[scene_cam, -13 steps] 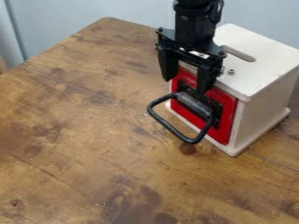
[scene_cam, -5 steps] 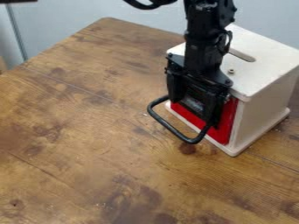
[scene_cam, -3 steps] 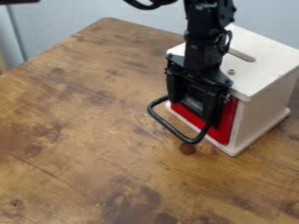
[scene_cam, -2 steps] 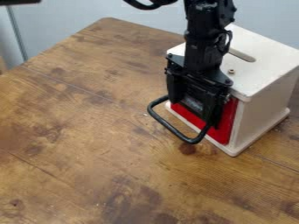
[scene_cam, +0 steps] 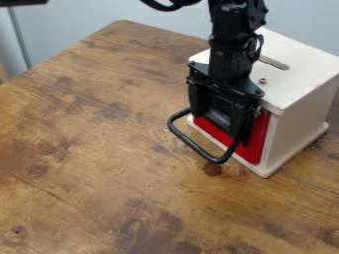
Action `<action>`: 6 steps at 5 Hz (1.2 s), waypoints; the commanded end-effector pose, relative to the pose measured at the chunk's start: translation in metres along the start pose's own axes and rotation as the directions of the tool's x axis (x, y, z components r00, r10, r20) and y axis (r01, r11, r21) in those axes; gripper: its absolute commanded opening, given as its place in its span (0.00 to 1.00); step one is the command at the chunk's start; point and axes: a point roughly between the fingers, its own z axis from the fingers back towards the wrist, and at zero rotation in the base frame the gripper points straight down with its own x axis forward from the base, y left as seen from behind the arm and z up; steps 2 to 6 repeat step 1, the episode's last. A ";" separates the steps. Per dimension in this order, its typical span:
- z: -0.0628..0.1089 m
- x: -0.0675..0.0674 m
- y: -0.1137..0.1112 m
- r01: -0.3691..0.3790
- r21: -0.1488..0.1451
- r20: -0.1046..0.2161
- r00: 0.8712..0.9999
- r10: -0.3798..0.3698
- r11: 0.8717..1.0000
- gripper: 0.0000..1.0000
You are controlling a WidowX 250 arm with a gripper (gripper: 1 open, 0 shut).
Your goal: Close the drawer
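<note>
The red drawer (scene_cam: 257,133) sits in the front of the cream box (scene_cam: 299,95), its red face nearly level with the box front. Its large black loop handle (scene_cam: 197,141) sticks out over the table toward the front left. My gripper (scene_cam: 221,117) hangs straight down in front of the drawer, its black fingers (scene_cam: 193,97) spread apart and set against the drawer's black front plate, which they mostly hide. The jaws are open and hold nothing. The drawer's pale inside does not show.
The cream box stands near the right edge of the worn wooden table (scene_cam: 93,149). It has a slot (scene_cam: 275,64) in its top. A grey wall runs behind the table's far edge.
Since the oldest frame my gripper has dropped lower and moved against the drawer front, and the drawer has not visibly moved. Over the last second nothing has visibly moved.
</note>
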 end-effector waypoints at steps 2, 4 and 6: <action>0.034 0.036 0.033 -0.221 -0.014 0.209 0.953 0.219 0.975 1.00; 0.034 0.036 0.033 -0.221 -0.014 0.209 0.953 0.219 0.975 1.00; 0.034 0.036 0.033 -0.221 -0.014 0.209 0.953 0.219 0.975 1.00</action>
